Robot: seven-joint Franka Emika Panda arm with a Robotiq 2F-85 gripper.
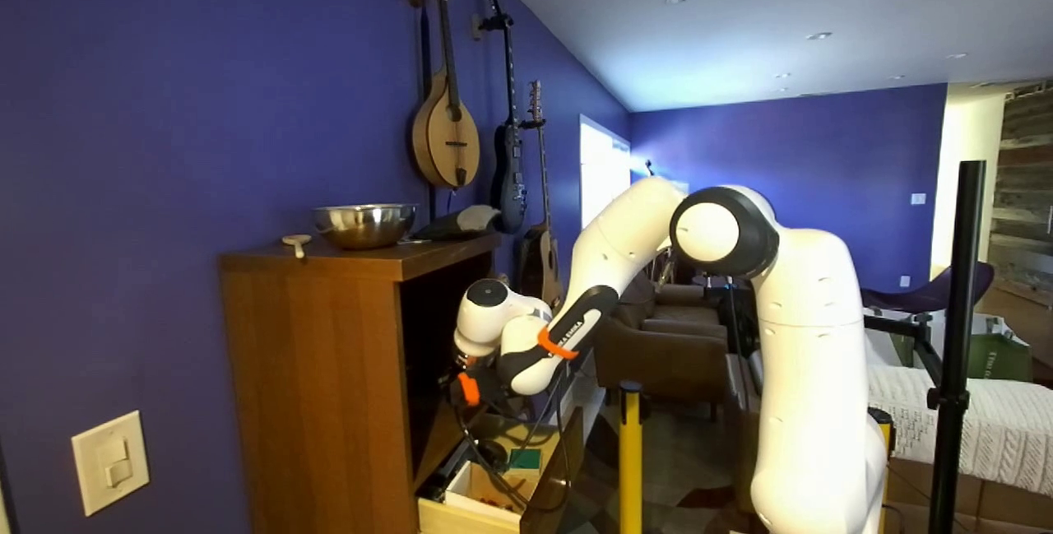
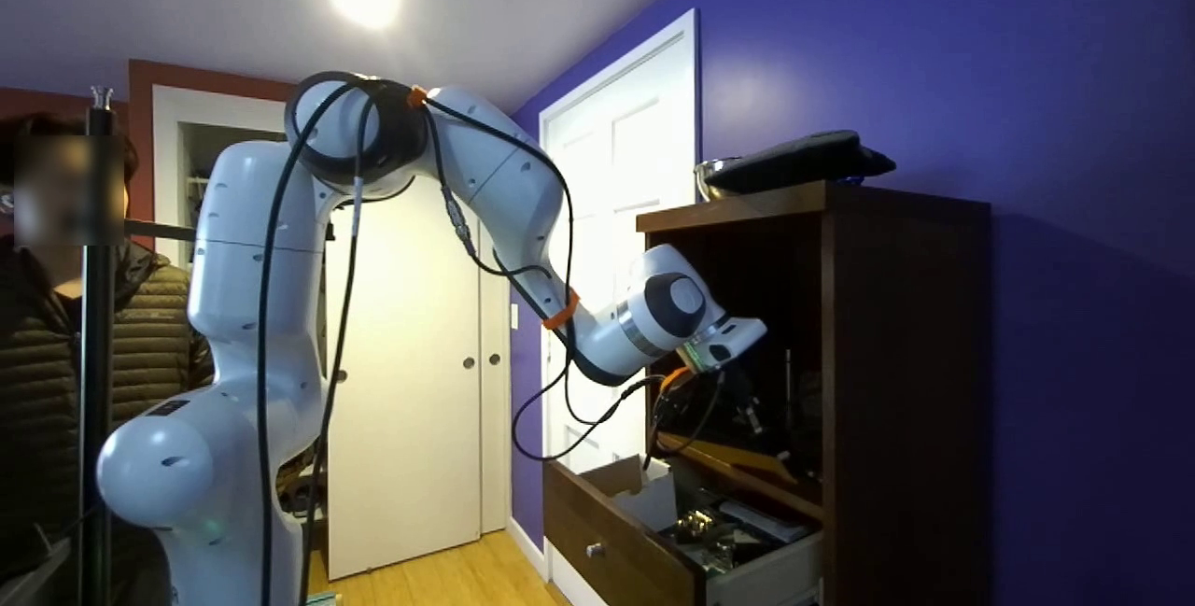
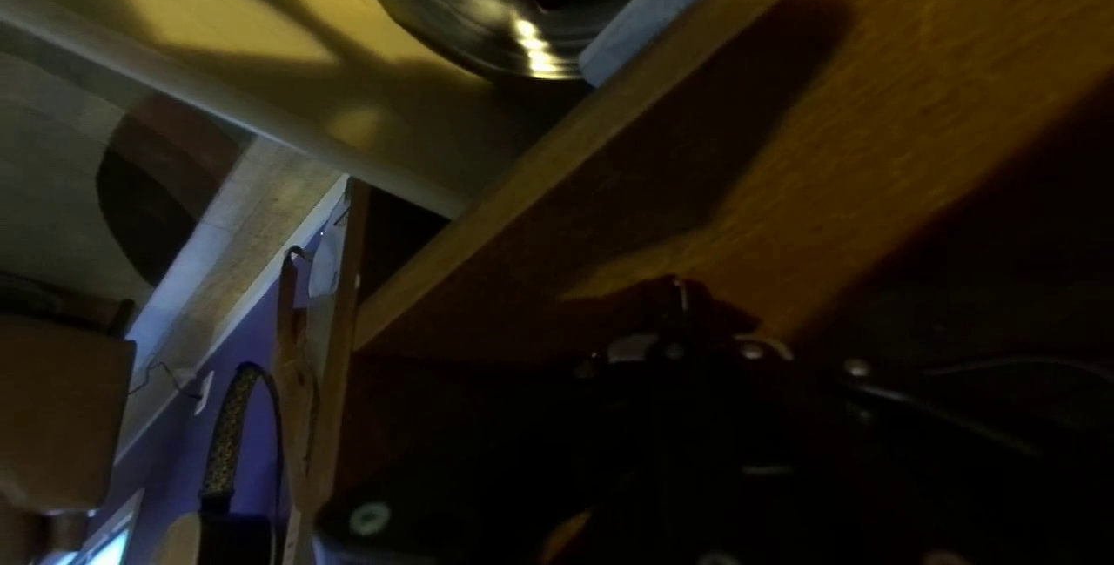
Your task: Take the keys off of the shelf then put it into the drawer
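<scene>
I cannot tell, low in the wrist view's dark, whether the jaws pinch anything, so lifting might leave unseen keys on the shelf.

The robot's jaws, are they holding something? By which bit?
Can't tell: by the shelf, the jaws are too dark in the wrist view to show whether they hold anything.

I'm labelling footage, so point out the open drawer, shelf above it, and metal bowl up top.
Drawer [image 2: 635,557], in an exterior view: brown front panel.
Shelf [image 3: 879,112], wrist view: lit top surface.
Metal bowl [image 1: 366,227], in an exterior view: outer side.
</scene>
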